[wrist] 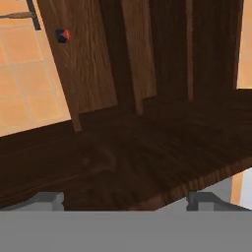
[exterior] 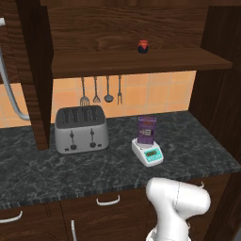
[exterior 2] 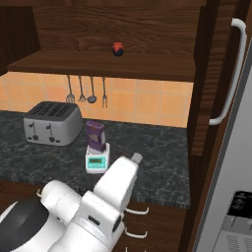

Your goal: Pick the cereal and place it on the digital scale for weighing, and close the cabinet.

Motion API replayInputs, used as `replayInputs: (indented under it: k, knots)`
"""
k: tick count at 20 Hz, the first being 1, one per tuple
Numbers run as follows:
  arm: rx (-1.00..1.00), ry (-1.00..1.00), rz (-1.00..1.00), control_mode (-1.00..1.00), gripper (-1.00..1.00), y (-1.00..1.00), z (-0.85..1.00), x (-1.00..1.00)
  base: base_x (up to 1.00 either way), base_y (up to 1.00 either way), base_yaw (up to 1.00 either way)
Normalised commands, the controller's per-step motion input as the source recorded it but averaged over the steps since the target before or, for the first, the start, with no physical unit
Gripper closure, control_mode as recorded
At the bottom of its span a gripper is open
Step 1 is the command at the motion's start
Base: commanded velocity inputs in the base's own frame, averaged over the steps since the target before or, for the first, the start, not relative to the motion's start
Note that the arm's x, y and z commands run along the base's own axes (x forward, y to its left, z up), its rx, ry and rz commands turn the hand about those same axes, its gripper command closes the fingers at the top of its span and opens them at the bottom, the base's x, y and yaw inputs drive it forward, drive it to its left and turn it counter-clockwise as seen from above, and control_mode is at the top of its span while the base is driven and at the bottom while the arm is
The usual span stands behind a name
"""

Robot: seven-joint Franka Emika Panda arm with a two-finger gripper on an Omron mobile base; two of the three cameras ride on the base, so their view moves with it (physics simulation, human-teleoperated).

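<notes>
One box: the purple cereal (exterior: 147,130) stands upright on the round platform of the digital scale (exterior: 148,153), touching it, label patch facing front
Scale: white with a teal display panel, sitting on the dark marble counter (exterior: 197,146), just to the right of the toaster (exterior: 81,128) and apart from it
Toaster: silver, four slots, two levers on its front, near the back of the counter
Cabinet: the dark wooden cabinet (exterior: 127,33) hangs above the toaster and stands open, its shelf (exterior: 141,62) in plain sight; one door (exterior 2: 216,83) with a long silver bar handle (exterior 2: 231,74) is swung out at the right in the right base view
Jar: a tiny red-and-dark jar (exterior: 143,46) sits on the shelf, above the scale and to the right of the toaster
Utensils: four small tools (exterior: 100,92) hang on the orange tiled wall just above the toaster, under the shelf
Gripper: the two finger tips (wrist: 202,199) show low in the hand view with a wide gap between them, spread apart and grasping nothing, close against dark wood panels; the jar shows small at upper left of that view
Drawers: curved white handles (exterior: 108,201) sit on the fronts below the counter
</notes>
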Motion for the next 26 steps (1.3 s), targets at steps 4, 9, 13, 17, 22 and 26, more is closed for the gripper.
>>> replayInputs:
  k: [4, 9, 13, 17, 22, 26]
  knots:
    - [0.02, 0.14, -0.20, -1.00, -1.00, -0.44, -0.03, 0.32, 0.00, 0.00, 0.00]
    - [0.08, 0.03, -0.06, -1.00, -1.00, -0.78, 0.01, 0.11, 0.00, 0.00, 0.00]
    - [0.08, -0.08, 0.00, -1.00, -1.00, -0.81, 0.00, -0.32, 0.00, 0.00, 0.00]
    - [0.08, -0.17, 0.02, -1.00, -1.00, -0.35, 0.17, 0.04, 0.00, 0.00, 0.00]
    - [0.07, -0.10, 0.10, -1.00, -1.00, -0.30, 0.12, 0.42, 0.00, 0.00, 0.00]
    - [0.01, -0.18, 0.11, -1.00, -1.00, -0.04, 0.21, 0.26, 0.00, 0.00, 0.00]
